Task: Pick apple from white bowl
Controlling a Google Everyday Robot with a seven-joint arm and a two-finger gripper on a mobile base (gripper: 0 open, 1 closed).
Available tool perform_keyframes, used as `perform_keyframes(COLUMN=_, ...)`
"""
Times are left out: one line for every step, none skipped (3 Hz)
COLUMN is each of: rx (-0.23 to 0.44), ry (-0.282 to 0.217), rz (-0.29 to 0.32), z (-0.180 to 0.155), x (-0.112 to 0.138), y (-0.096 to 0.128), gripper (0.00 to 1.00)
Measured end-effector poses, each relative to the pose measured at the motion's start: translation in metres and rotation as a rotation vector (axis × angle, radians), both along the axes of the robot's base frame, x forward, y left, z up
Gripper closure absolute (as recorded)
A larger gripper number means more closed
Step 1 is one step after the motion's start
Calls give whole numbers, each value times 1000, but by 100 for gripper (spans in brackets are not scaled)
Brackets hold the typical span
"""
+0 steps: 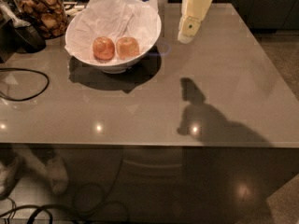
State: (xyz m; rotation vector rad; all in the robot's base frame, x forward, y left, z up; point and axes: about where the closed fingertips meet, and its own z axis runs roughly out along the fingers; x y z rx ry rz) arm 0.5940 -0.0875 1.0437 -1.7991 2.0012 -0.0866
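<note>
The white bowl [145,17], lined with crumpled white paper, stands at the back left of the grey table [224,92]. Two apples lie side by side in it. The paler yellow-orange apple [127,47] is on the right; the redder apple [103,48] is on the left, touching it or nearly so. My cream-coloured gripper [186,35] hangs above the table just right of the bowl's rim, apart from it, pointing down. It holds nothing that I can see. Its shadow falls on the table in front.
A glass jar of brown snacks [43,10] stands behind and left of the bowl, with a dark object [29,37] beside it. A black cable [25,85] loops on the table's left side. The table's front edge runs across the lower middle.
</note>
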Motion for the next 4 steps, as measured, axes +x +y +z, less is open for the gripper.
perform_keyframes(rx=93, ry=-14, rz=45, z=1, x=64, y=53, gripper=0)
perform_keyframes(rx=105, ry=-33, rz=46, z=1, x=71, y=58, gripper=0)
perform_keyframes(rx=120, ry=-33, rz=74, z=-3, x=82, y=75, gripper=0)
perform_keyframes(rx=128, ry=-23, rz=115, z=-10, x=99, y=102, gripper=0)
